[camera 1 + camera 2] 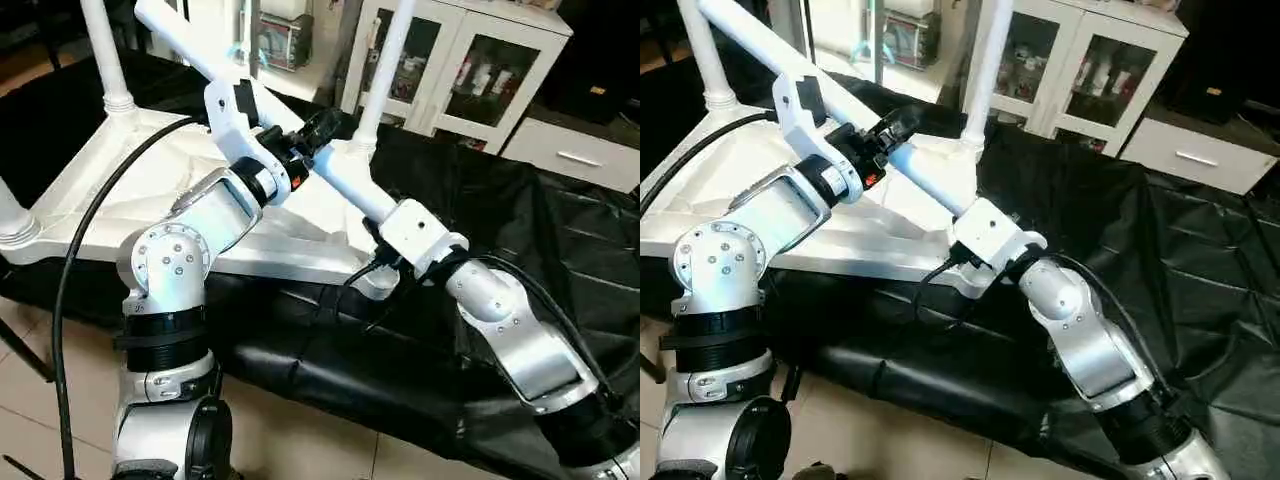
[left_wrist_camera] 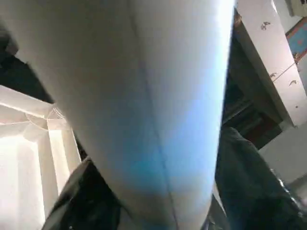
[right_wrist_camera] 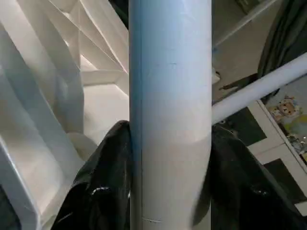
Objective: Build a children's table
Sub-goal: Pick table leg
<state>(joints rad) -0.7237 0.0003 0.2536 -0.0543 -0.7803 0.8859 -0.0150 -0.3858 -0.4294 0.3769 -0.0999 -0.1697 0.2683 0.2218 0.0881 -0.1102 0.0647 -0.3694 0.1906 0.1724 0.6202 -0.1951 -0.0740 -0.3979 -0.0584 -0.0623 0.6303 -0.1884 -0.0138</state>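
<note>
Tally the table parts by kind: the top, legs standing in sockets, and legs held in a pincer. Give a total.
Table top: 1
Legs standing in sockets: 3
Held leg, gripped by left pincer and right pincer: 1
Total: 5 parts

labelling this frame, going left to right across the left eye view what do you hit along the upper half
Upright leg at the far left corner → left end effector on the slanted leg → upright leg behind it → white glass-door cabinet → white drawer unit.
</note>
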